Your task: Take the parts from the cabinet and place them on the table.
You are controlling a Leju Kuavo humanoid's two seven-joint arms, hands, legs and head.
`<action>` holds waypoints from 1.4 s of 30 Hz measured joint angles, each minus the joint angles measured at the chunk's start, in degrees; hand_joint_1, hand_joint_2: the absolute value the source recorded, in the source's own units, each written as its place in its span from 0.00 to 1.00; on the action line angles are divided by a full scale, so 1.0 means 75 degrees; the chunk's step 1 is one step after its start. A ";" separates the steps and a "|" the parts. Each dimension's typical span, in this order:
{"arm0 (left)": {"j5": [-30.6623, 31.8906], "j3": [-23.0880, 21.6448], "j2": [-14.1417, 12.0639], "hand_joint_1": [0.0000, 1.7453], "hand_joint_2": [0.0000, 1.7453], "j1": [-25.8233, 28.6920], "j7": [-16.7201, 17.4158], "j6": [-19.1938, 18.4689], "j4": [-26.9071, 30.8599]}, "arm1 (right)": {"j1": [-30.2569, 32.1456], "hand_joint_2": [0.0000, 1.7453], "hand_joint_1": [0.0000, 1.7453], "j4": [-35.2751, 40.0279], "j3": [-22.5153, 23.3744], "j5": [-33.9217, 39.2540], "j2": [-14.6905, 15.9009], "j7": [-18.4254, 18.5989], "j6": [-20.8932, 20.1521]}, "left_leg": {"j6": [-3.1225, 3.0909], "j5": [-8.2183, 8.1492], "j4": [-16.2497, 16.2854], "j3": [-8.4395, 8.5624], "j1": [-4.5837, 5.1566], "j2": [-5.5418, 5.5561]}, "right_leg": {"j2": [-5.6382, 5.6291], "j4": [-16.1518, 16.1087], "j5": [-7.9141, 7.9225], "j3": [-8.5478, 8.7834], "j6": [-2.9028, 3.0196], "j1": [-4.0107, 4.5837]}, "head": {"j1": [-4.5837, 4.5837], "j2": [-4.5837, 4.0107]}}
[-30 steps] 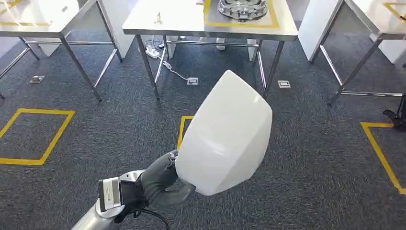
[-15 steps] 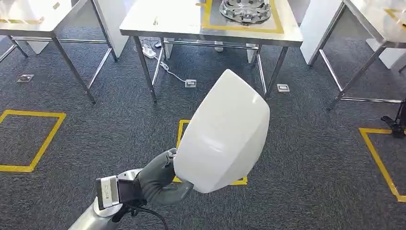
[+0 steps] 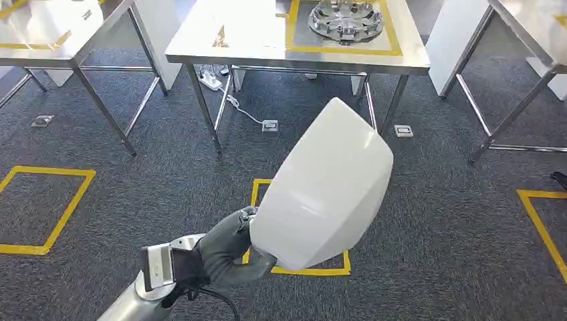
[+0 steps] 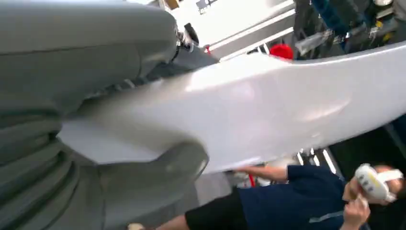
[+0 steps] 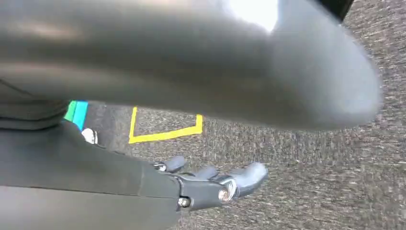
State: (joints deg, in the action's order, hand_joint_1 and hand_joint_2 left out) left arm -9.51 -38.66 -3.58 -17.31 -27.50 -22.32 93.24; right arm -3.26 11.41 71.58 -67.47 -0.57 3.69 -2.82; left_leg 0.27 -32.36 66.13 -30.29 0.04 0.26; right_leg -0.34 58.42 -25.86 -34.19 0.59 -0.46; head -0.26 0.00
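A large white shell-shaped part (image 3: pixel 324 190) is held up over the carpet in the head view, gripped at its lower edge by my left hand (image 3: pixel 231 251). The left wrist view shows the same white part (image 4: pixel 268 105) clamped between the thick grey thumb (image 4: pixel 158 177) and the fingers above it. A steel table (image 3: pixel 234 37) stands ahead, marked with a yellow tape square in which a silver wheel cover (image 3: pixel 348 17) lies. My right hand (image 5: pixel 210 184) hangs over the carpet, fingers loosely extended and holding nothing.
More steel tables stand at the far left (image 3: pixel 47 47) and far right (image 3: pixel 528 40). Yellow tape squares (image 3: pixel 40 207) mark the dark carpet, one (image 3: pixel 301 267) right below the part. A power strip and cable (image 3: pixel 234 100) lie under the middle table. A person in dark blue (image 4: pixel 297 201) stands nearby.
The whole view has shifted: the middle table and wheel cover now appear closer and lower in the picture. My left hand still holds the white part the same way.
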 joint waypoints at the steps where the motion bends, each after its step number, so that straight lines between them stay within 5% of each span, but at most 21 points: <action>1: 0.0000 0.0000 -0.0006 1.00 1.00 0.0014 -0.0015 0.0009 -0.0003 | -0.0001 0.00 0.00 0.0000 0.0000 -0.0020 0.0000 -0.0012 -0.0003 | 0.0043 -0.0210 0.0524 -0.0366 -0.0019 -0.0001 | -0.0001 0.0000 -0.0067 0.0061 0.0016 -0.0001 | -0.0015 0.0000; 4: 0.0009 0.0000 -0.0055 1.00 1.00 0.0064 -0.0023 0.0017 -0.0006 | 0.0019 0.00 0.00 0.0000 0.0000 -0.0035 0.0000 -0.0029 -0.0026 | 0.0094 -0.0803 0.1320 -0.1172 -0.0036 -0.0002 | -0.0009 0.0001 -0.0275 0.0282 0.0012 -0.0002 | -0.0038 0.0000; 6: 0.0012 0.0000 -0.0070 1.00 1.00 0.0066 -0.0038 0.0023 -0.0006 | 0.0018 0.00 0.00 0.0000 0.0000 -0.0015 0.0000 -0.0061 -0.0053 | 0.0082 -0.0361 0.0679 -0.1118 -0.0048 -0.0003 | -0.0026 0.0001 -0.0430 0.0492 -0.0014 -0.0011 | -0.0050 0.0000; 8: 0.0012 0.0000 -0.0081 1.00 1.00 0.0068 -0.0041 0.0026 -0.0006 | 0.0022 0.00 0.00 0.0000 0.0000 0.0020 -0.0009 -0.0102 -0.0061 | 0.0058 0.0726 -0.0563 -0.0813 -0.0051 -0.0005 | -0.0027 -0.0003 -0.0611 0.0675 -0.0071 -0.0021 | -0.0064 0.0000; 9: 0.0015 0.0000 -0.0099 1.00 1.00 0.0080 -0.0044 0.0026 -0.0015 | -0.0001 0.00 0.00 0.0000 0.0000 0.0047 -0.0009 -0.0158 -0.0070 | 0.0003 0.0950 -0.0780 -0.0826 -0.0031 -0.0016 | -0.0029 0.0064 -0.0703 0.0781 -0.0125 0.0009 | -0.0064 0.0000; 10: 0.0029 0.0000 -0.0099 1.00 1.00 0.0084 -0.0049 0.0026 -0.0012 | -0.0011 0.00 0.00 0.0000 0.0000 0.0081 -0.0009 -0.0213 -0.0070 | -0.0091 0.0774 -0.0787 -0.0801 -0.0017 -0.0026 | -0.0059 0.0017 -0.0748 0.0770 -0.0184 0.0008 | -0.0077 0.0000; 13: 0.0032 0.0012 -0.0093 1.00 1.00 0.0063 -0.0064 0.0026 0.0009 | -0.0007 0.00 0.00 0.0000 0.0003 0.0204 -0.0009 -0.0391 -0.0102 | -0.0239 0.0882 -0.0831 -0.0654 -0.0030 0.0021 | -0.0049 0.0113 -0.0680 0.0814 -0.0311 0.0011 | -0.0064 0.0000; 15: 0.0055 0.0015 -0.0082 1.00 1.00 0.0053 -0.0082 0.0026 0.0023 | -0.0062 0.00 0.00 0.0000 0.0014 0.0280 -0.0015 -0.0481 -0.0158 | -0.0337 0.0795 -0.0880 -0.0516 -0.0055 0.0001 | -0.0010 0.0825 -0.0672 0.0451 -0.0373 -0.0004 | -0.0024 0.0000; 17: 0.0076 0.0015 -0.0079 1.00 1.00 0.0048 -0.0082 0.0026 0.0024 | -0.0086 0.00 0.00 0.0000 0.0026 0.0335 -0.0015 -0.0515 -0.0175 | -0.0374 0.0697 -0.0879 -0.0452 -0.0047 -0.0004 | -0.0004 0.1892 -0.1153 -0.0308 -0.0448 -0.0007 | 0.0006 0.0000; 19: 0.0090 0.0015 -0.0082 1.00 1.00 0.0058 -0.0082 0.0026 0.0006 | -0.0053 0.00 0.00 0.0000 0.0081 0.0448 -0.0015 -0.0618 -0.0218 | -0.0385 0.0601 -0.0879 -0.0369 -0.0040 0.0008 | -0.0004 0.2416 -0.1454 -0.0844 -0.0452 -0.0006 | 0.0020 0.0000; 21: 0.0102 0.0015 -0.0082 1.00 1.00 0.0056 -0.0082 0.0026 -0.0003 | -0.0053 0.00 0.00 0.0000 0.0163 0.0566 -0.0015 -0.0694 -0.0259 | -0.0365 0.0489 -0.0879 -0.0218 -0.0029 0.0018 | -0.0002 0.1810 -0.0916 -0.0802 -0.0418 -0.0002 | 0.0047 0.0000; 23: 0.0108 0.0015 -0.0062 1.00 1.00 0.0033 -0.0076 0.0026 -0.0003 | -0.0057 0.00 0.00 0.0000 0.0227 0.0676 -0.0015 -0.0729 -0.0295 | -0.0331 0.0370 -0.0879 -0.0052 -0.0023 0.0010 | 0.0015 0.0474 0.0008 -0.0305 -0.0307 0.0029 | 0.0067 0.0000; 24: 0.0108 0.0015 -0.0056 1.00 1.00 0.0014 -0.0073 0.0023 -0.0003 | -0.0058 0.00 0.00 0.0000 0.0277 0.0717 -0.0012 -0.0726 -0.0303 | -0.0307 0.0320 -0.0881 -0.0026 -0.0026 0.0002 | 0.0069 0.0110 0.0164 -0.0182 -0.0241 0.0075 | 0.0073 0.0000; 25: 0.0105 0.0012 -0.0044 1.00 1.00 -0.0003 -0.0061 0.0009 -0.0012 | -0.0077 0.00 0.00 0.0000 0.0338 0.0760 -0.0018 -0.0720 -0.0312 | -0.0245 0.0287 -0.0898 0.0025 -0.0012 0.0014 | 0.0104 0.0131 -0.0295 -0.0207 -0.0231 0.0114 | 0.0084 0.0000; 28: 0.0070 0.0006 -0.0009 1.00 1.00 -0.0099 -0.0038 -0.0043 -0.0026 | -0.0087 0.00 0.00 0.0000 0.0411 0.0833 -0.0017 -0.0717 -0.0297 | -0.0065 0.0387 -0.0864 0.0151 -0.0012 -0.0003 | 0.0039 -0.0012 -0.0152 -0.0082 -0.0049 0.0096 | 0.0084 0.0000; 30: 0.0035 0.0000 0.0006 1.00 1.00 -0.0158 -0.0035 -0.0084 -0.0035 | -0.0087 0.00 0.00 0.0000 0.0484 0.0865 -0.0017 -0.0702 -0.0280 | 0.0011 0.0169 -0.0535 0.0123 -0.0003 -0.0003 | 0.0030 -0.0036 -0.0064 0.0139 0.0031 0.0028 | 0.0050 0.0000; 34: -0.0015 -0.0029 0.0006 1.00 1.00 -0.0216 -0.0035 -0.0090 -0.0090 | -0.0088 0.00 0.00 0.0000 0.0574 0.0901 -0.0029 -0.0700 -0.0274 | 0.0088 -0.0607 0.1197 -0.1070 -0.0037 -0.0004 | -0.0027 -0.0029 -0.0222 0.0269 0.0061 0.0028 | -0.0006 0.0000; 36: -0.0018 -0.0044 0.0009 1.00 1.00 -0.0219 -0.0035 -0.0102 -0.0108 | -0.0080 0.00 0.00 0.0000 0.0583 0.0912 -0.0035 -0.0700 -0.0265 | 0.0101 -0.0250 0.0933 -0.1175 -0.0046 -0.0005 | -0.0079 -0.0027 -0.0323 0.0387 0.0037 0.0024 | -0.0012 0.0000; 39: -0.0020 -0.0047 0.0029 1.00 1.00 -0.0234 -0.0023 -0.0128 -0.0111 | -0.0086 0.00 0.00 0.0000 0.0586 0.0918 -0.0070 -0.0700 -0.0262 | 0.0026 0.1010 -0.0871 -0.0642 -0.0052 0.0030 | -0.0131 -0.0026 -0.0524 0.0626 -0.0045 0.0008 | -0.0023 0.0000; 41: -0.0026 -0.0058 0.0052 1.00 1.00 -0.0240 -0.0003 -0.0140 -0.0125 | -0.0105 0.00 0.00 0.0000 0.0603 0.0921 -0.0070 -0.0691 -0.0245 | -0.0098 0.0663 -0.0873 -0.0640 0.0011 0.0033 | -0.0172 -0.0029 -0.0584 0.0627 -0.0150 0.0014 | -0.0035 0.0000; 42: -0.0029 -0.0058 0.0055 1.00 1.00 -0.0239 0.0000 -0.0146 -0.0117 | -0.0095 0.00 0.00 0.0000 0.0618 0.0924 -0.0070 -0.0682 -0.0230 | -0.0147 0.0798 -0.0896 -0.0609 0.0014 0.0035 | -0.0166 -0.0023 -0.0610 0.0668 -0.0205 0.0021 | -0.0038 0.0000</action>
State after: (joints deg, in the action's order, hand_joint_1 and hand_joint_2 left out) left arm -9.73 -39.10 -3.17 -19.11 -27.50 -23.41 92.37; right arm -3.97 11.41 76.22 -60.54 -1.09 -1.42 -4.55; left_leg -0.83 -26.38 59.41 -34.86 0.14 0.52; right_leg -1.59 58.25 -30.43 -29.18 -0.95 -0.30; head -0.55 0.00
